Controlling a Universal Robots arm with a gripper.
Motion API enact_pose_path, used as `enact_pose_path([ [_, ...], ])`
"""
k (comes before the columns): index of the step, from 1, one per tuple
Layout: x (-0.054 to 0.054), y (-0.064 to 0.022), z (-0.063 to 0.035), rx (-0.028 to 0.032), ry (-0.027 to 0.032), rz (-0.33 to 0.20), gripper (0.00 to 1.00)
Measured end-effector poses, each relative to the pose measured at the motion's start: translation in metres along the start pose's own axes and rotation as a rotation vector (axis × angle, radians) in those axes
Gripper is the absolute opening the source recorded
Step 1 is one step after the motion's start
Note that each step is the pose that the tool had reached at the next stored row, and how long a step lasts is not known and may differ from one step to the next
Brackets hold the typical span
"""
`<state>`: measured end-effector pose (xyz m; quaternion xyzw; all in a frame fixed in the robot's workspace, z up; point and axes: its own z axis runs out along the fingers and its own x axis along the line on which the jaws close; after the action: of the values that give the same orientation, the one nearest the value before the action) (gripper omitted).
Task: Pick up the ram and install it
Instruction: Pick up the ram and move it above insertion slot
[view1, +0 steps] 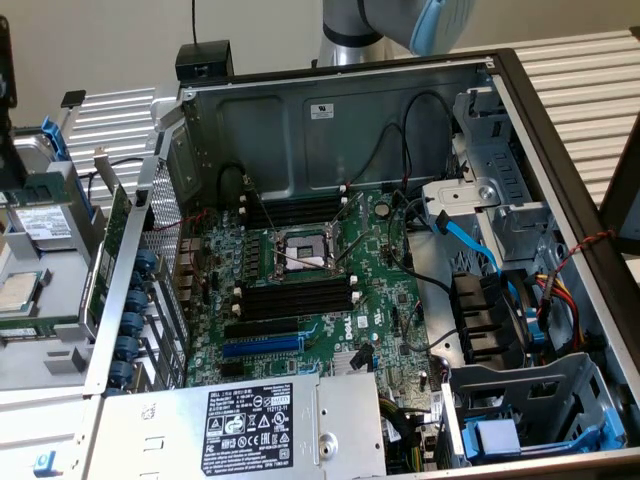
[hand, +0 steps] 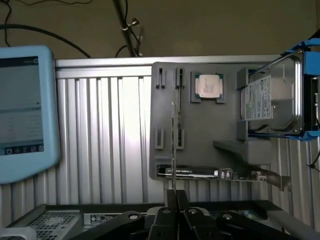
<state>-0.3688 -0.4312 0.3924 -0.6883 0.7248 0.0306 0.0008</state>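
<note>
My gripper (hand: 173, 196) is shut on the ram (hand: 173, 145). In the wrist view the ram shows edge-on as a thin vertical strip running out from the fingertips. It lines up with the clip holders of the grey parts tray (hand: 165, 115) beyond it. I cannot tell whether it touches those clips. The open computer case lies in the exterior view. Its motherboard (view1: 385, 290) carries long black memory slots (view1: 295, 297) near the CPU socket (view1: 300, 250), with more slots (view1: 295, 210) behind it. The arm's base (view1: 400, 25) stands behind the case.
On the tray are a CPU (hand: 207, 86), a hard drive in a blue frame (hand: 272, 95) and an expansion card (hand: 200, 173). A light-blue tablet (hand: 22, 112) stands beside the ribbed table. Inside the case are cables, a blue expansion slot (view1: 260, 347) and the power supply (view1: 250, 425).
</note>
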Motion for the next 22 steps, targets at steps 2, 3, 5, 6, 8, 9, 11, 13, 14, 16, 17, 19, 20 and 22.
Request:
enact_pose_path([
  [2,-0.001,-0.0061,-0.0093,0.0001,-0.0025,0.0,0.12],
  [3,-0.001,-0.0094,-0.014,0.0,-0.0029,0.0,0.12],
  [5,-0.002,-0.0168,-0.0226,-0.0003,-0.0031,0.0,0.12],
  [6,-0.002,-0.0206,-0.0261,-0.0008,-0.003,0.0,0.12],
  [8,-0.003,-0.0278,-0.0302,-0.0027,-0.0029,0.0,0.12],
  [9,-0.003,-0.0315,-0.0313,-0.0045,-0.0028,0.0,0.12],
  [11,-0.003,-0.0375,-0.0322,-0.0116,-0.0024,0.0,0.12],
  [13,-0.004,-0.0431,-0.0326,-0.0216,-0.0019,0.001,0.12],
  [14,-0.004,-0.0461,-0.0329,-0.0259,-0.0017,0.001,0.12],
  [16,-0.004,-0.0536,-0.0337,-0.0294,-0.0015,0.001,0.12],
  [17,-0.005,-0.0583,-0.034,-0.0297,-0.0014,0.001,0.12],
  [19,-0.005,-0.0669,-0.0344,-0.0296,-0.0015,0.001,0.12],
  [20,-0.005,-0.071,-0.0346,-0.0296,-0.0015,0.001,0.12],
  [22,-0.006,-0.0797,-0.035,-0.0296,-0.0014,0.001,0.12],
])
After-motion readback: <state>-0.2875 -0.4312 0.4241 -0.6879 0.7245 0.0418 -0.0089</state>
